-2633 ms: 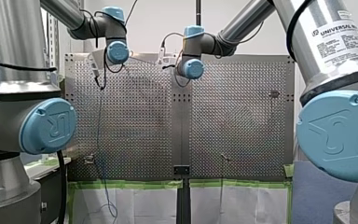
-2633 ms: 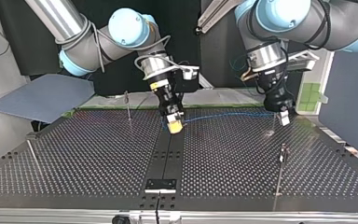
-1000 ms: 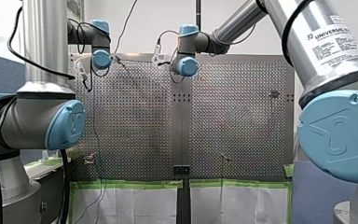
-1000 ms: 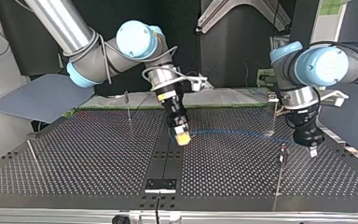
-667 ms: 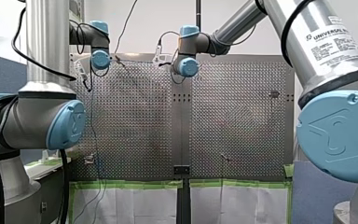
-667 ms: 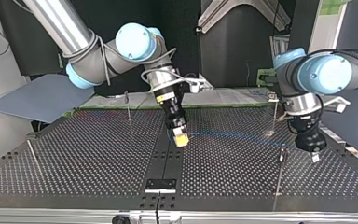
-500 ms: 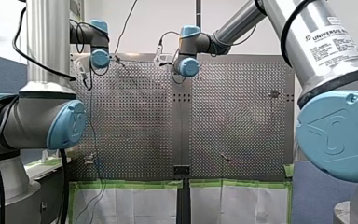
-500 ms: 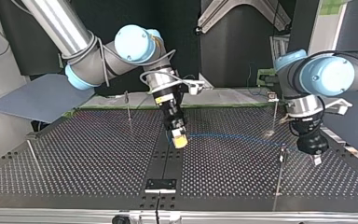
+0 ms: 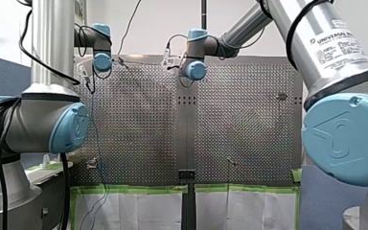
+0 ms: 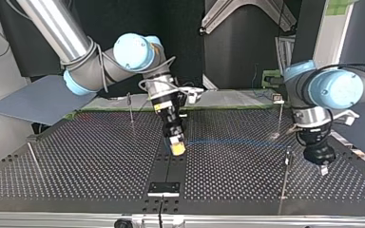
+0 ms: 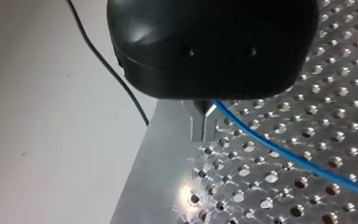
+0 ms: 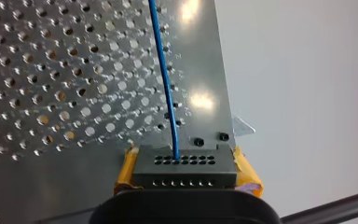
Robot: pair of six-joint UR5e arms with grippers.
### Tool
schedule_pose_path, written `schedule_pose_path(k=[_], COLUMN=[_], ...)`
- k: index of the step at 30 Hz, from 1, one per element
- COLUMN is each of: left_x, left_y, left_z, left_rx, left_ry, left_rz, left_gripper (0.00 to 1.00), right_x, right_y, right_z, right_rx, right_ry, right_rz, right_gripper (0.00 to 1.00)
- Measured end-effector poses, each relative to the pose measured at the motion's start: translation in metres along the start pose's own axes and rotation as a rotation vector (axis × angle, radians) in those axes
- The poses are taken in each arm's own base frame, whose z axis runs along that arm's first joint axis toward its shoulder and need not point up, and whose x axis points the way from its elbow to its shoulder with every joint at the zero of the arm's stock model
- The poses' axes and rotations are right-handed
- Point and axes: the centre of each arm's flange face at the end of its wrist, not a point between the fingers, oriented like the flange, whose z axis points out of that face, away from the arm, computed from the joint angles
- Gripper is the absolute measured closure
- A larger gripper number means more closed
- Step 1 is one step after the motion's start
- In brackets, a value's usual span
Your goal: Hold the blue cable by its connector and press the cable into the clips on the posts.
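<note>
My right end effector (image 10: pixel 176 148) clamps the connector (image 12: pixel 185 167); the blue cable (image 10: pixel 233 141) runs sideways to my left end effector (image 10: pixel 323 169), which pinches it.

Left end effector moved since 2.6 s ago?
Yes. In the top view my left end effector came from the far post toward the camera, now beside the nearer post.

Bright, even light is thrown back off the pale wall (image 9: pixel 163 19) in the front view, and a soft sheen is spread over the perforated table (image 9: pixel 139 120). In the top view the backdrop is seen dark, and one small glint is caught on the table. At the wrists, white glare spots are burned into the metal beside the blue cable (image 12: pixel 166 84); the connector (image 12: pixel 184 172) is seen dark below them.
</note>
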Motion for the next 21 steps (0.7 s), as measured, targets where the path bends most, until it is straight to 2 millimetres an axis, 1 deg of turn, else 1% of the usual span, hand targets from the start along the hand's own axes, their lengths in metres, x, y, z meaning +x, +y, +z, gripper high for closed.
schedule_pose_path(k=[9, 14, 17, 21], left_x=[0.006, 0.003, 0.004, 0.011], left_y=[0.005, 0.006, 0.006, 0.008], left_z=[0.013, 0.021, 0.027, 0.034], left_rx=[0.010, 0.021, 0.030, 0.044], left_ry=[0.008, 0.009, 0.014, 0.035], left_rz=[-0.006, -0.008, -0.011, -0.008], left_gripper=[1.00, 1.00, 1.00, 1.00], right_x=[0.005, 0.008, 0.006, -0.001], right_y=[0.019, 0.024, 0.026, 0.032], right_z=[0.008, 0.011, 0.013, 0.016], right_rx=[-0.019, -0.019, -0.017, -0.023], right_ry=[0.013, 0.020, 0.019, 0.011], right_rz=[-0.007, -0.009, -0.010, -0.013], right_gripper=[1.00, 1.00, 1.00, 1.00])
